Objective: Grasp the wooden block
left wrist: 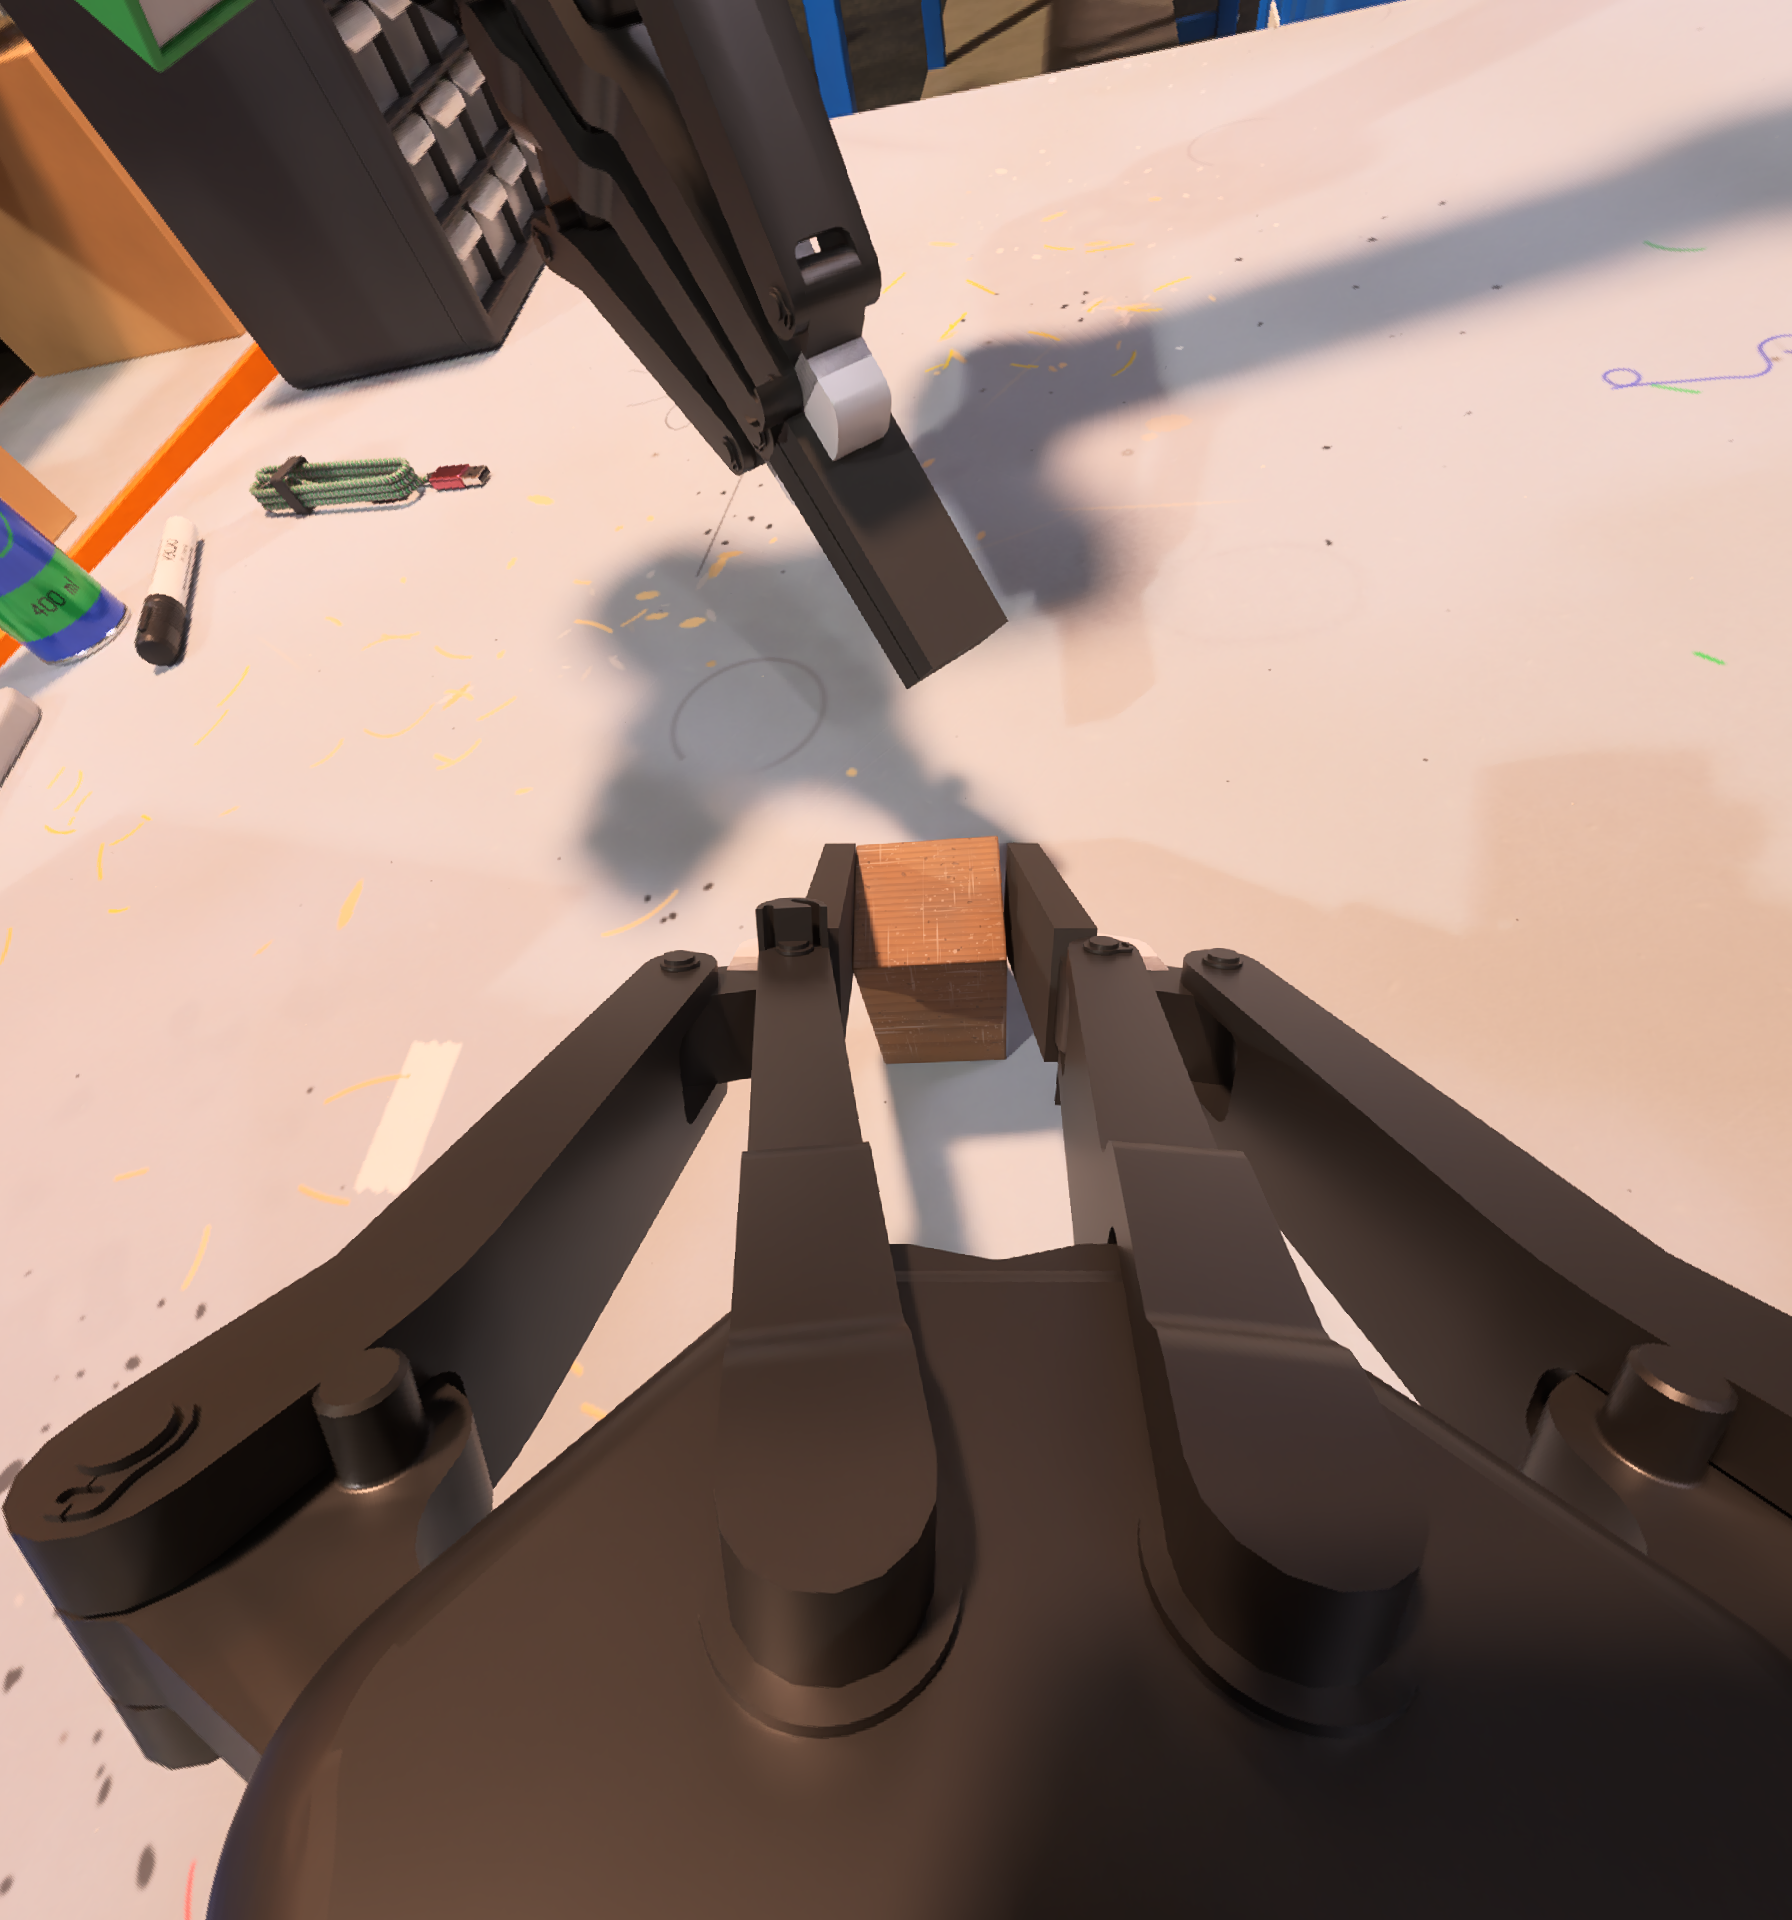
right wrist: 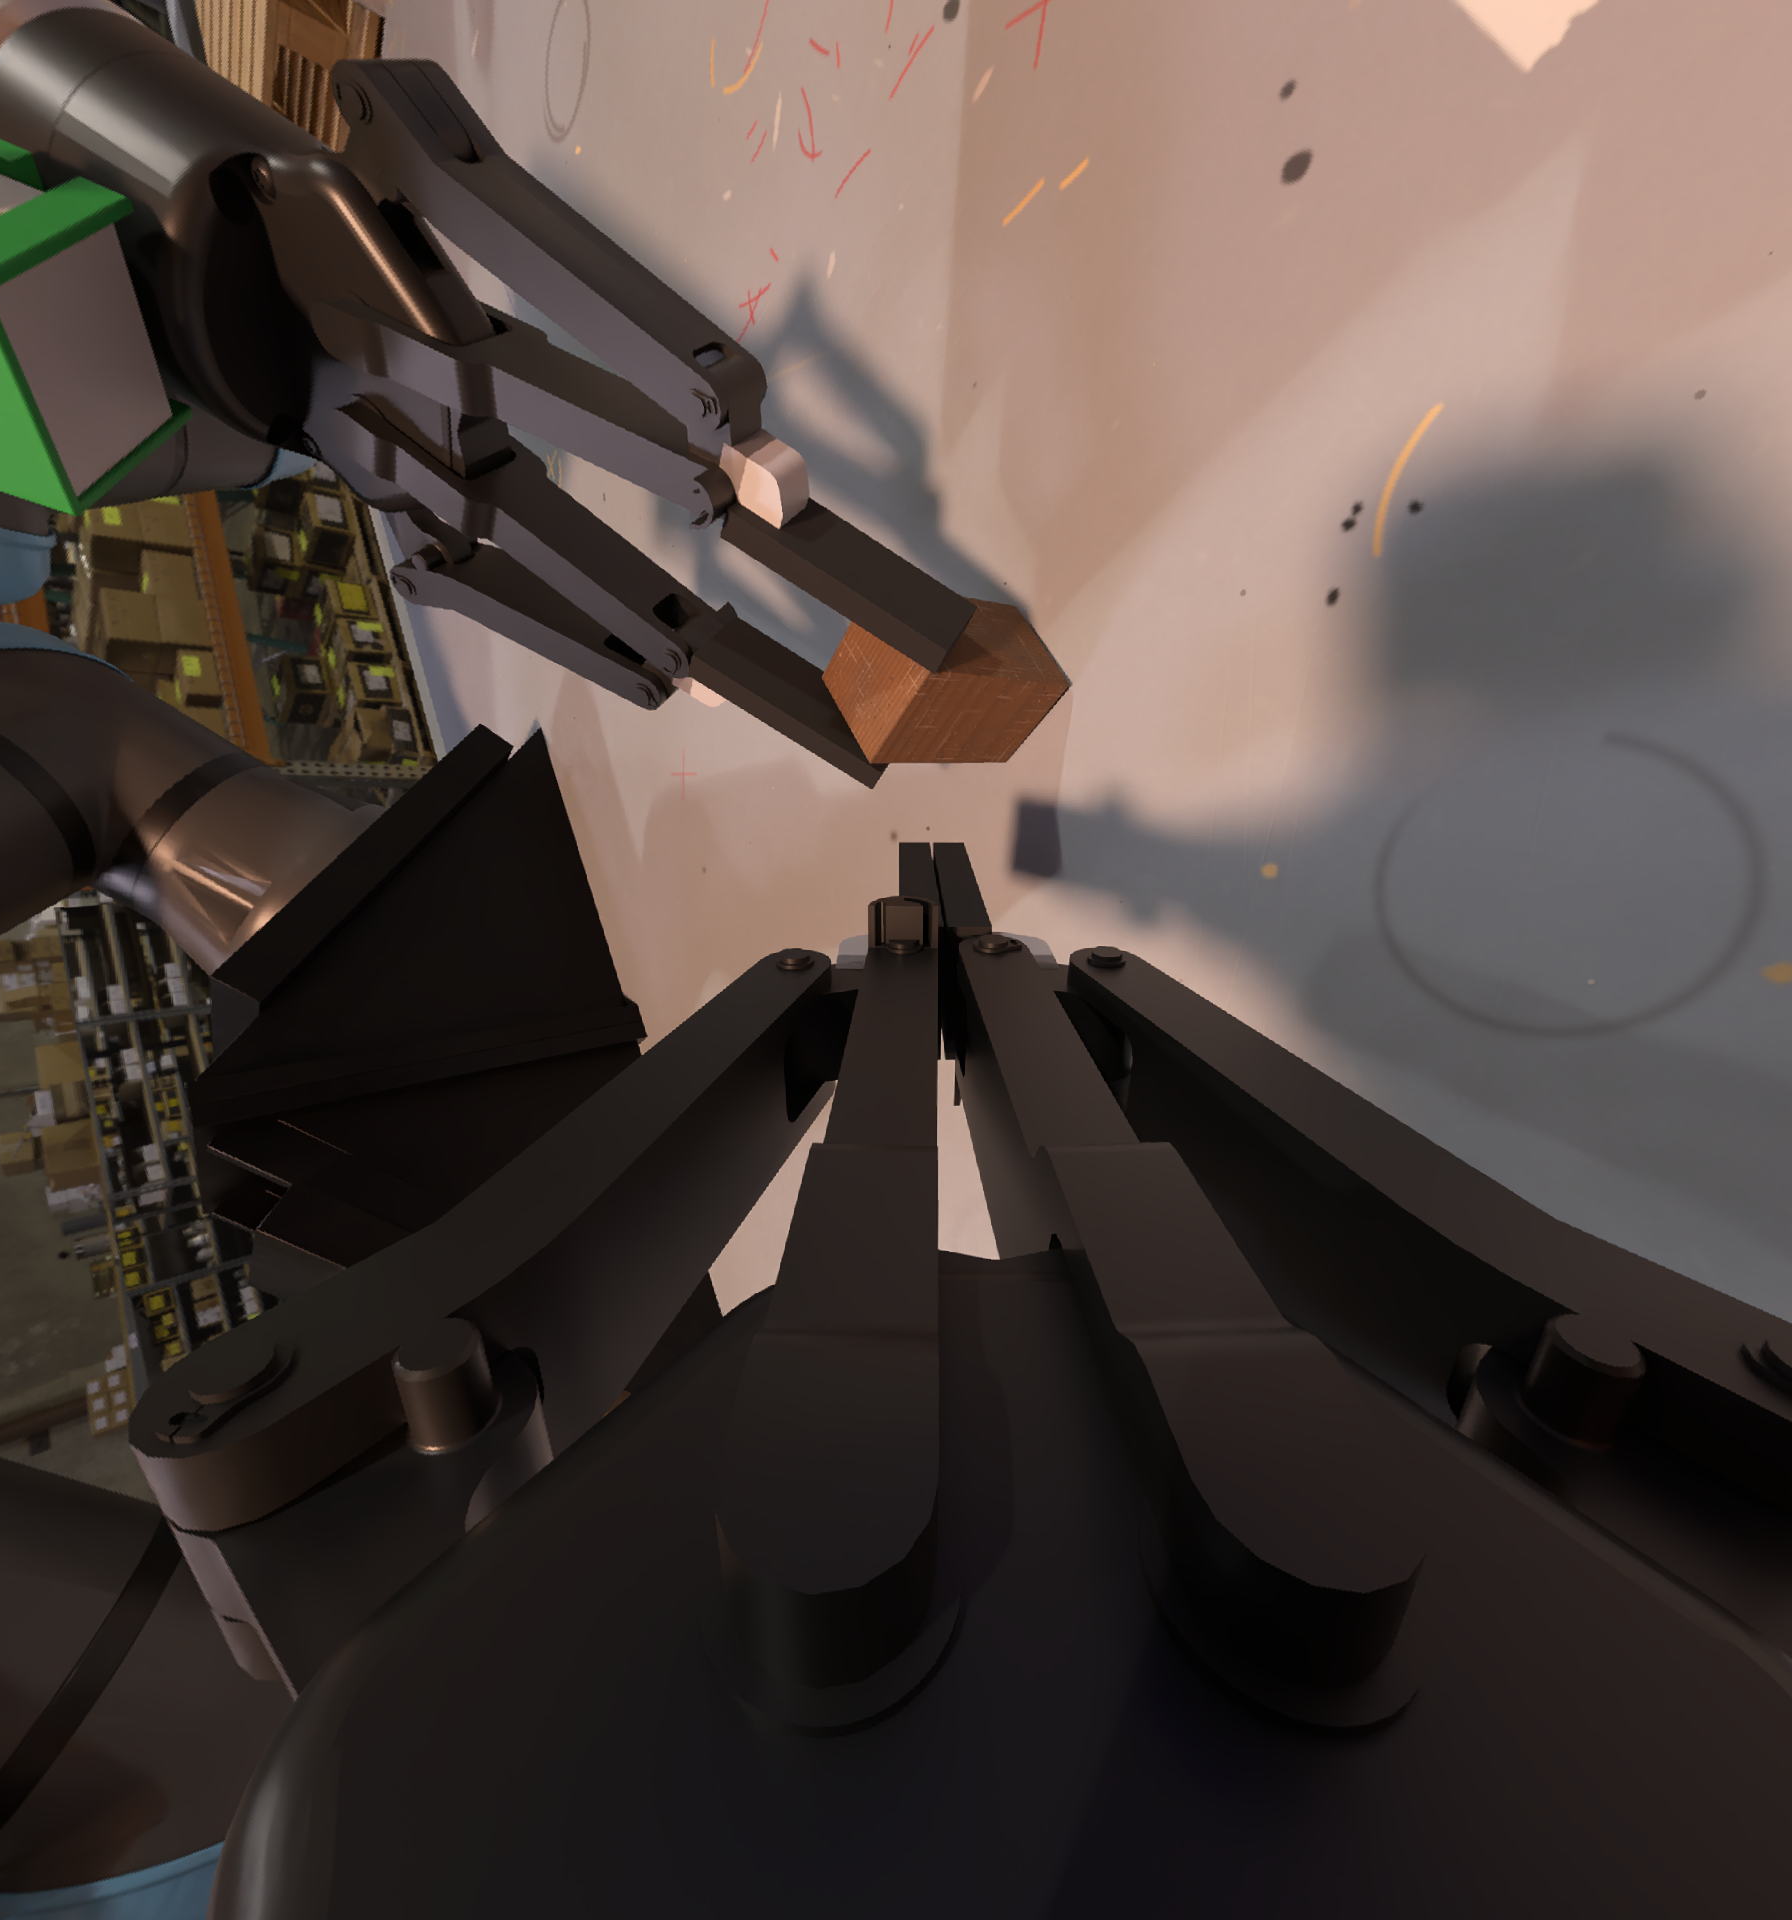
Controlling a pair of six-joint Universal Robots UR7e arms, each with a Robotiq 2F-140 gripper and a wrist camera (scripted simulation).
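The wooden block (left wrist: 928,935) is a small brown cube between the two fingers of my left gripper (left wrist: 931,883), which is shut on it. In the right wrist view the left gripper (right wrist: 904,698) holds the block (right wrist: 959,707) a little above the white table (right wrist: 1287,364), and the block's shadow lies apart from it. My right gripper (right wrist: 933,862) is shut and empty, its fingers pressed together, just short of the block. In the left wrist view the right gripper (left wrist: 949,634) hangs over the table beyond the block, pointing down at it.
A dark drawer cabinet (left wrist: 352,187) stands at the far left. Near the orange table edge (left wrist: 144,488) lie a coiled green cable (left wrist: 341,483), a white marker (left wrist: 170,587) and a blue-green spray can (left wrist: 19,571). A cardboard box (left wrist: 61,229) stands beyond the edge.
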